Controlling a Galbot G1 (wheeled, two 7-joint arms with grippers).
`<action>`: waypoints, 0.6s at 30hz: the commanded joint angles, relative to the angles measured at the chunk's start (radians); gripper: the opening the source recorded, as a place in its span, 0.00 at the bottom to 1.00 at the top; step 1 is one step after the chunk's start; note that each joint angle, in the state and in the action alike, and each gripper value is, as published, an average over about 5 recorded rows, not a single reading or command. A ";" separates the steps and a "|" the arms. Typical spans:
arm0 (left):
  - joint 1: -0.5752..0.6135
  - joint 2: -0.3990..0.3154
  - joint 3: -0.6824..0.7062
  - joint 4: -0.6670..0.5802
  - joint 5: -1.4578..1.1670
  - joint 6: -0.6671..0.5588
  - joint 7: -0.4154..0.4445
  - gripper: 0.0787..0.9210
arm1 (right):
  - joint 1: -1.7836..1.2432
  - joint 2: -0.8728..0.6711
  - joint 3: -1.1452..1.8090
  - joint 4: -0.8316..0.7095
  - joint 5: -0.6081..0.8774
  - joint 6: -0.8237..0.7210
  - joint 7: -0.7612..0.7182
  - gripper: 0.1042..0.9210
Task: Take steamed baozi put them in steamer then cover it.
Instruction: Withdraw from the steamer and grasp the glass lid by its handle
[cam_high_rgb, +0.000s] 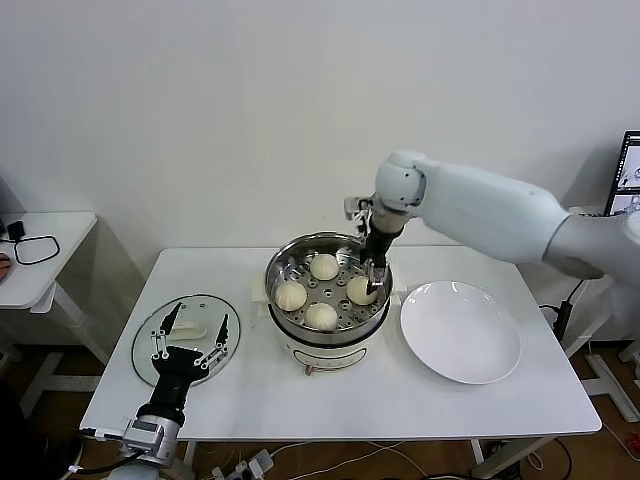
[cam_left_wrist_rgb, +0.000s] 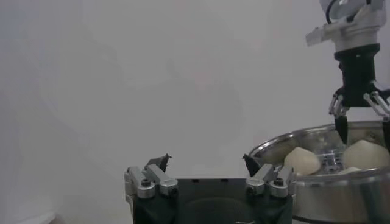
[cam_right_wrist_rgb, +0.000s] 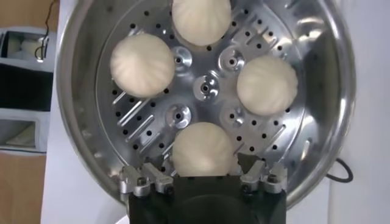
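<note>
White tabletop is occupied by the steamer (cam_high_rgb: 328, 290), where one of four soft, easily dented baozi (cam_right_wrist_rgb: 203, 148) is released from the wide-open right gripper (cam_high_rgb: 372, 285), while the lid (cam_high_rgb: 186, 335) is approached by the open, empty left gripper (cam_high_rgb: 190, 335).

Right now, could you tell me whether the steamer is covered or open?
Open. The steamer shows four baozi on its tray, and the glass lid lies flat on the table beside it.

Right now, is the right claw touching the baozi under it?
Cannot tell. In the right wrist view the right claw is open astride the baozi, with no clear gap or contact.
</note>
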 joint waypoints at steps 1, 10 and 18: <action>-0.004 -0.001 -0.002 -0.001 -0.005 0.006 -0.006 0.88 | 0.029 -0.246 0.165 0.105 0.064 0.016 -0.027 0.88; -0.022 0.007 -0.004 -0.009 -0.067 0.077 -0.021 0.88 | -0.334 -0.484 0.682 0.290 0.204 0.148 0.291 0.88; -0.047 0.011 0.013 0.010 -0.044 0.063 -0.037 0.88 | -0.847 -0.598 1.086 0.481 0.467 0.371 0.856 0.88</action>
